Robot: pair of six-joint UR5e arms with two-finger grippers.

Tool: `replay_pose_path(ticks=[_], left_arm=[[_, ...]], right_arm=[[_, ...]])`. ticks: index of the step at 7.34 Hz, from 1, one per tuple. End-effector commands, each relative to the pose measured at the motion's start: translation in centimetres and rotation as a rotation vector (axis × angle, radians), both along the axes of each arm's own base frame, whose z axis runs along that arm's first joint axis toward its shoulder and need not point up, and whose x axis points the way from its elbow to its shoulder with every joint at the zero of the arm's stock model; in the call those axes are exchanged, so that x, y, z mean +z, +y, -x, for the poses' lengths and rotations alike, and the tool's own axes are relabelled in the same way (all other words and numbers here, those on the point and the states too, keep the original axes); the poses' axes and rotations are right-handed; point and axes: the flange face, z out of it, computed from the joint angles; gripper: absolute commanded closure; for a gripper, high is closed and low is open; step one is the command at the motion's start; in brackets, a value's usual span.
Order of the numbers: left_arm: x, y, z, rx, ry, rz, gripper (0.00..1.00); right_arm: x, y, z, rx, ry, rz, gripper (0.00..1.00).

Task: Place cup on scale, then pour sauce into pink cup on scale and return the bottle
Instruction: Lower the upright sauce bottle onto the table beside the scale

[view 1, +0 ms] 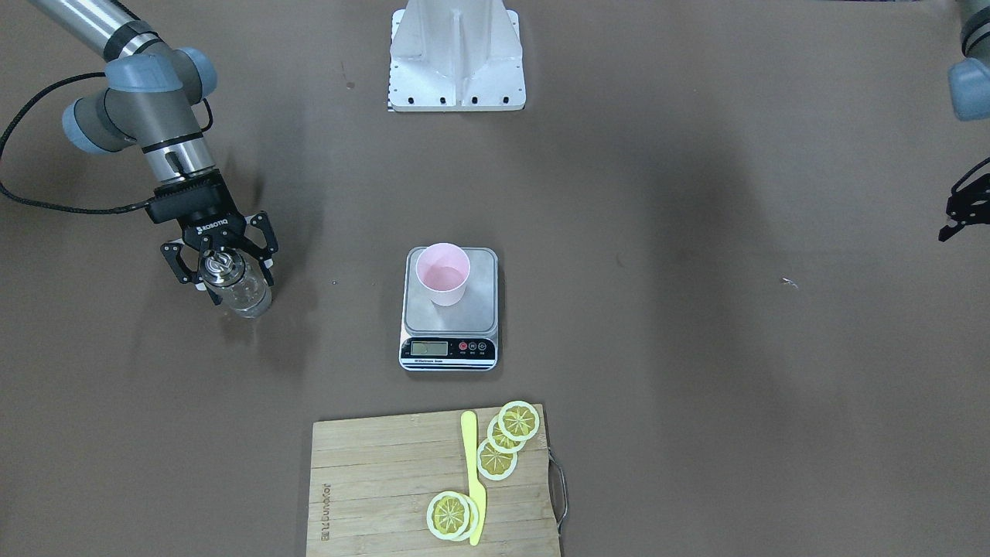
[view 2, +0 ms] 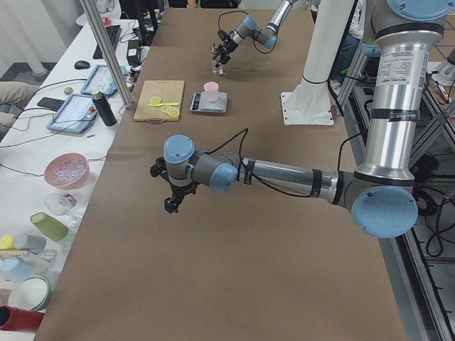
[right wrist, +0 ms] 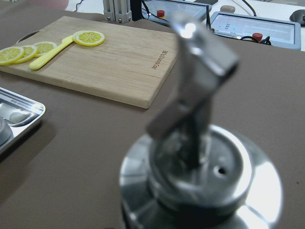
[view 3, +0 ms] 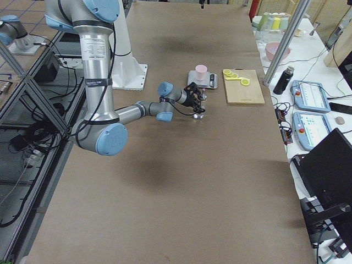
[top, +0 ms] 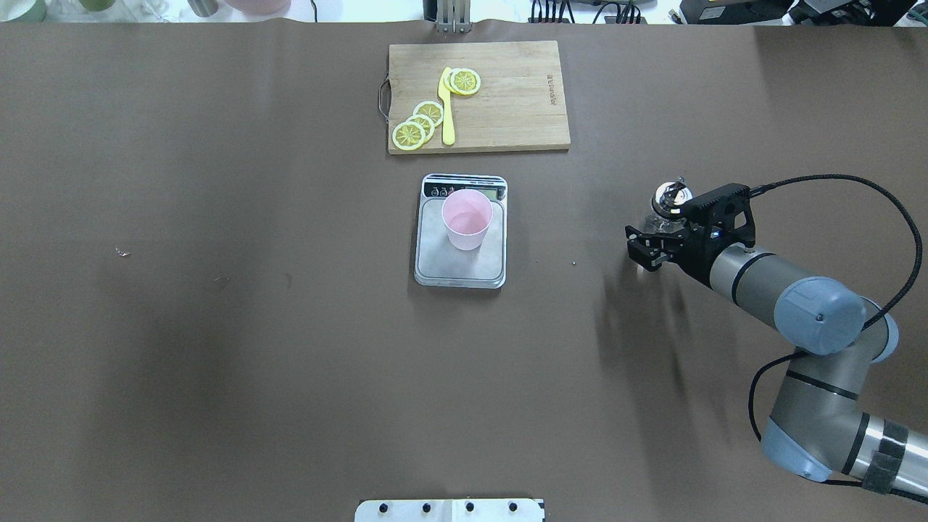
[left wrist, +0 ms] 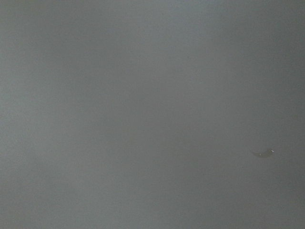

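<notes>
Left gripper: wide open.
Right gripper: releasing bottle.
Cup: sitting on scale.
Board: lying beside scale.

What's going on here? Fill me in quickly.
The right claw is releasing the bottle upright, off to one side of the scale. The pink cup already stands on the scale's platform. The left claw hangs well away from both, near nothing.
</notes>
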Motion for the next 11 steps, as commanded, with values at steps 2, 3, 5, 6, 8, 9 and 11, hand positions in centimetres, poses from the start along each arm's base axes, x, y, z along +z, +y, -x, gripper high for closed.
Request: replay_pose_path(ticks=[2,3,5,6,8,9,11], left_arm=[[0.0,0.0,0.0,0.0,0.0,0.0,0.02],[-0.1,0.0,0.0,0.0,0.0,-0.001,0.02],[-0.1,0.0,0.0,0.0,0.0,-0.001,0.02],[-0.2,0.0,0.0,-0.001,0.001,-0.002,0.02],[-0.4,-0.1,0.0,-0.004,0.003,-0.001,0.02],[-0.3,0.0,0.0,-0.004,0.003,0.002,0.02],[-0.3,-0.1,0.0,-0.004,0.003,0.002,0.02]], right_arm=[[0.7,0.4,-0.9,0.001,-0.02,-0.003,0.01],[2.3,1.4,-2.2,-0.018,-0.031,-0.003,0.0],[3.5,2.0,-3.5,-0.021,-0.028,0.012,0.0],[3.5,2.0,-3.5,-0.016,-0.027,0.013,0.0],[3.4,2.0,-3.6,-0.015,-0.032,0.014,0.0],[3.3,2.1,-3.5,-0.004,-0.06,0.04,0.0],[3.4,2.3,-3.6,0.008,-0.073,0.055,0.0]])
